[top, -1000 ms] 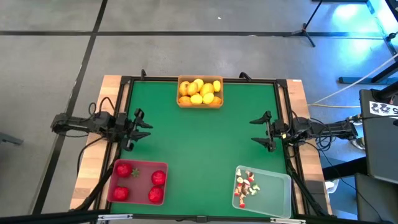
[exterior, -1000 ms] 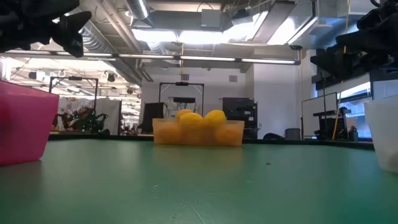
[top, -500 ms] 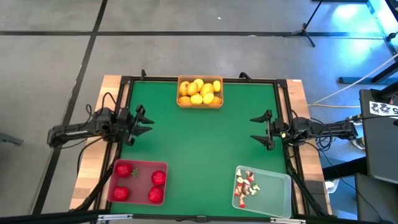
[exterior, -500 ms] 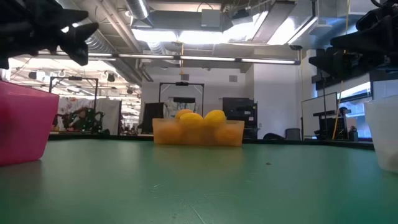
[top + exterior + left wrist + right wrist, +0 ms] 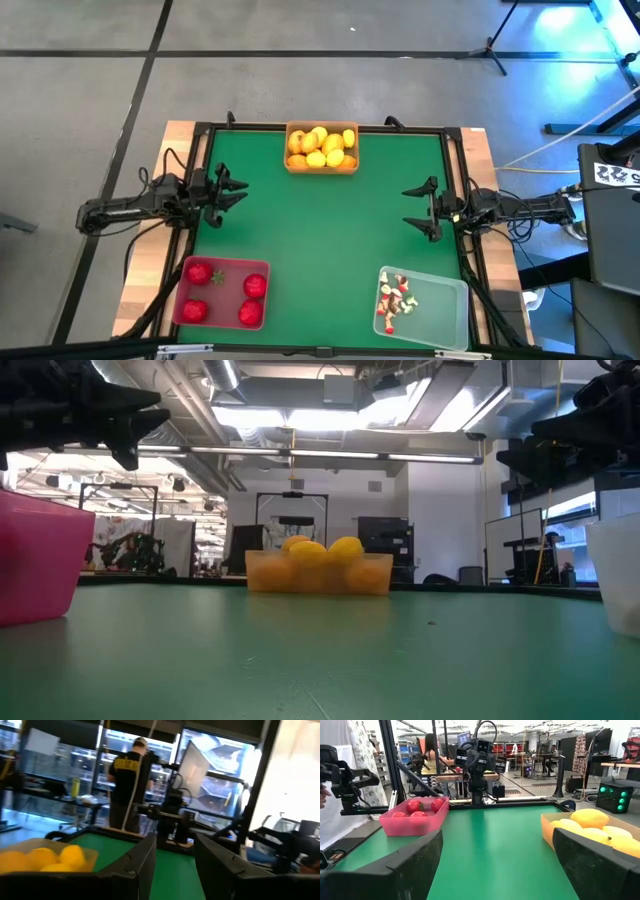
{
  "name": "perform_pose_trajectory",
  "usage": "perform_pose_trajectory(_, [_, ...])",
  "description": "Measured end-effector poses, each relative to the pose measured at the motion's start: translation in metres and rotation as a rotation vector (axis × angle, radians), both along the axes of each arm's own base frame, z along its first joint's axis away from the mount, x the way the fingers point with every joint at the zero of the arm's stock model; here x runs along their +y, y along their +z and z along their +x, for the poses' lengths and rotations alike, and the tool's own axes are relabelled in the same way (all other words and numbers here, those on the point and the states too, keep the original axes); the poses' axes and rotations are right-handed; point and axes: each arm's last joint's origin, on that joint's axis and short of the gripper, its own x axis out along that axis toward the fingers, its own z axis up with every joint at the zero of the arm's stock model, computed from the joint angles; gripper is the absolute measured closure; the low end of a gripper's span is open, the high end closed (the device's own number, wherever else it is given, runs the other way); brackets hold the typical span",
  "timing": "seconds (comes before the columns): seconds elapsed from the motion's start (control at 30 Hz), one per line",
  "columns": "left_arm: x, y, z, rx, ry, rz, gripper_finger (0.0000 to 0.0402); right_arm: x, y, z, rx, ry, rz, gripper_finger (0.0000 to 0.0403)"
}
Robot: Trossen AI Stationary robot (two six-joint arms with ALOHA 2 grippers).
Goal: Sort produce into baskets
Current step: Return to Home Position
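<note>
Nearest, lower left of the high view: red basket (image 5: 223, 298) with four red fruits (image 5: 255, 285) and a green leaf (image 5: 218, 278). Lower right: clear basket (image 5: 446, 305) with whitish-red bits (image 5: 395, 300). No loose produce visible on the mat (image 5: 320, 235).

Mid-frame: left gripper (image 5: 228, 197) at the mat's left edge, fingers partly closed, empty. Right gripper (image 5: 408, 208) at the right edge, spread and likewise empty. They are well apart.

Far, top centre: orange basket (image 5: 321, 169), piled with yellow fruits (image 5: 320, 146).

Risks (judgement): sorting looks complete, so the hazard is the retreat itself. The left arm sits near the red basket; a low or wide swing could clip its wall and shift it or spill fruit. The heaped yellow fruits could roll out if the table is jolted.

Views: only the high view shows all the basket contents. The low view shows walls and some yellow fruits, plus both arms well above the mat. The left wrist view shows a person (image 5: 127, 785) standing beyond the table.
</note>
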Motion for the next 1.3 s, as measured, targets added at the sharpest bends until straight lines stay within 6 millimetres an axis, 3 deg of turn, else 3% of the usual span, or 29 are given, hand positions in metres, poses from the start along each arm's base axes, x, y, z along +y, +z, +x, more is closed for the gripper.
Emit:
perform_pose_trajectory(0.47, [-0.008, 0.001, 0.0, -0.007, 0.02, 0.091, 0.0272, 0.001, 0.011, -0.001, -0.114, 0.052, 0.06, 0.0029])
perform_pose_trajectory(0.87, [-0.011, 0.0, 0.001, 0.006, 0.005, 0.105, 0.0272, 0.001, 0.002, 0.0, -0.022, 0.046, 0.022, 0.0029])
perform_pose_trajectory(1.3, [-0.011, -0.006, 0.002, 0.059, -0.032, -0.066, 0.0272, 0.005, 0.002, 0.0, -0.024, 0.174, 0.002, 0.0029])
